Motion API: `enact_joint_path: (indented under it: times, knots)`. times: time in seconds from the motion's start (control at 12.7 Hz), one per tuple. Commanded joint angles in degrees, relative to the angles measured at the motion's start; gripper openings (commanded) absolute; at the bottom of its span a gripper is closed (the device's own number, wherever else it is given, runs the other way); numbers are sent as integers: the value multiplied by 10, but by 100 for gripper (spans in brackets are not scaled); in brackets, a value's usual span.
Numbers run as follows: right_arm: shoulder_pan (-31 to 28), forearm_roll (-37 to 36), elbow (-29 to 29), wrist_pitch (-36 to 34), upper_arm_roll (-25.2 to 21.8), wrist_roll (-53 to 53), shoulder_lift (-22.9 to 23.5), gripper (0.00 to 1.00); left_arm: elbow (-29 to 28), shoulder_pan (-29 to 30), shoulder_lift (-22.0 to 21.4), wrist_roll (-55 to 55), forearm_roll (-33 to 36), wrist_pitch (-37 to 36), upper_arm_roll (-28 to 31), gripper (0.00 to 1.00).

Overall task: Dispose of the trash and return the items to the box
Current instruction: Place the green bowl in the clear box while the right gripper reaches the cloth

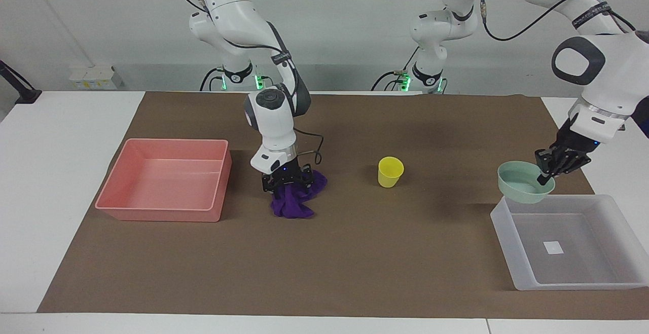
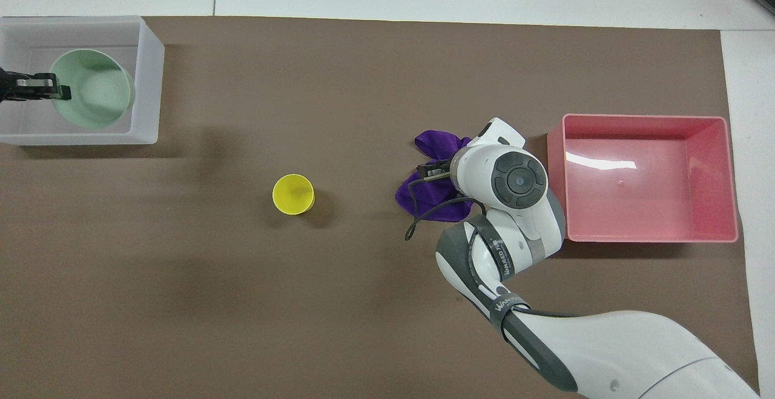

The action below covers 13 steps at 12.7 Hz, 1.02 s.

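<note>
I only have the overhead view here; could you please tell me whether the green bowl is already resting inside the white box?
Observer: Not yet. The facing view shows the bowl held in the air over the box, with the left gripper and its jaws shut on the bowl's rim.
Operator: Thank you. And what is happening beneath the other arm's wrist, please?
Observer: The right gripper is down on the purple rag, which lies on the brown mat.

You see a deep-purple rag (image 1: 294, 199), yellow cup (image 1: 390, 172), mint-green bowl (image 1: 522, 184), frosted-white tub (image 1: 573, 273), pink tray (image 1: 162, 212), and brown mat (image 1: 355, 263) on the white worktop (image 1: 61, 136).
</note>
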Motion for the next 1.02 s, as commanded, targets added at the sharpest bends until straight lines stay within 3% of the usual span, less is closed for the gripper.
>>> enact_joint_path:
  times: [0.0,0.08,0.24,0.47,0.63,0.95]
  knots:
    - [-6,-15,-9,0,1,6,-3,6,103,30,64,6,2,-38,-3,0]
    - [-6,-15,-9,-2,1,10,-3,0,127,38,84,7,4,-39,0,0]
    - [-3,-15,-8,-8,1,40,-4,0,163,57,124,7,5,-38,1,0]
    - [-3,-15,8,-51,0,64,-11,0,259,91,230,10,22,-46,-4,0]
    - [-9,-15,32,-113,0,81,-35,0,268,94,263,10,23,-22,-6,0]
    - [-10,-14,47,-224,-3,109,-117,0,249,86,279,10,24,-3,-5,0]
